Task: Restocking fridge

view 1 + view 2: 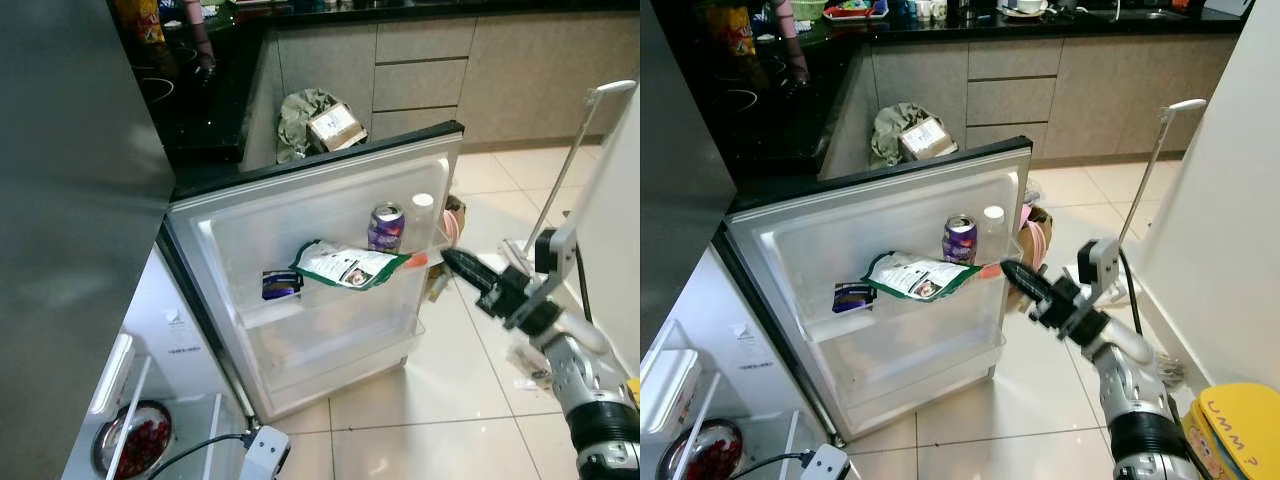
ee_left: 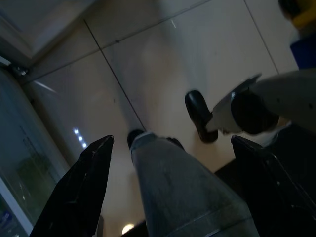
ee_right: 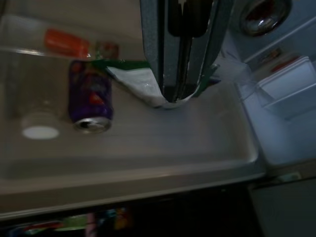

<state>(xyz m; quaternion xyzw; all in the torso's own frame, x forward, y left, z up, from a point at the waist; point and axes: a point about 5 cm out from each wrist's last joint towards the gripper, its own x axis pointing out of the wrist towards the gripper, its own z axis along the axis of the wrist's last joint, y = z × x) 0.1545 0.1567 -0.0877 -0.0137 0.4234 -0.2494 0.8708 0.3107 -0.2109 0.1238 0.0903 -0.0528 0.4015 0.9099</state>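
Lettering "UMM?" is legible on a yellow object [image 1: 1243, 425] at the lower right of the right eye view, beside the white wall. No brand name can be read on any of the fridge items; print is too small or blurred.

Fridge door [image 1: 300, 200] stands open, its inner face toward the camera. Contents of the door shelf [image 1: 340, 300]:
- purple drink can [image 1: 386, 227], upright, top unopened as far as visible;
- clear bottle with a white cap [image 1: 423, 215], just beside the can on the hinge-free side;
- green and white pouch [image 1: 350, 265], lying tilted across the shelf rail, a printed picture on its face;
- small dark blue packet [image 1: 281, 284], lower and further toward the hinge.
An orange-capped item lies by the pouch's end; kind uncertain.

Right gripper [image 1: 1017, 273] is extended to the door shelf, fingertips at the end of the pouch. In the right wrist view the two fingers [image 3: 195, 19] lie pressed together with nothing pinched between them: closed, holding nothing.

Left gripper [image 2: 173, 148] hangs over the floor tiles, fingers spread wide, nothing between them.

Fridge interior [image 1: 150, 400], lower left: metal bowl [image 1: 130, 440] holding red pieces, on a shelf.

Behind the fridge door: cardboard box [image 1: 335, 125] resting on a green bag.
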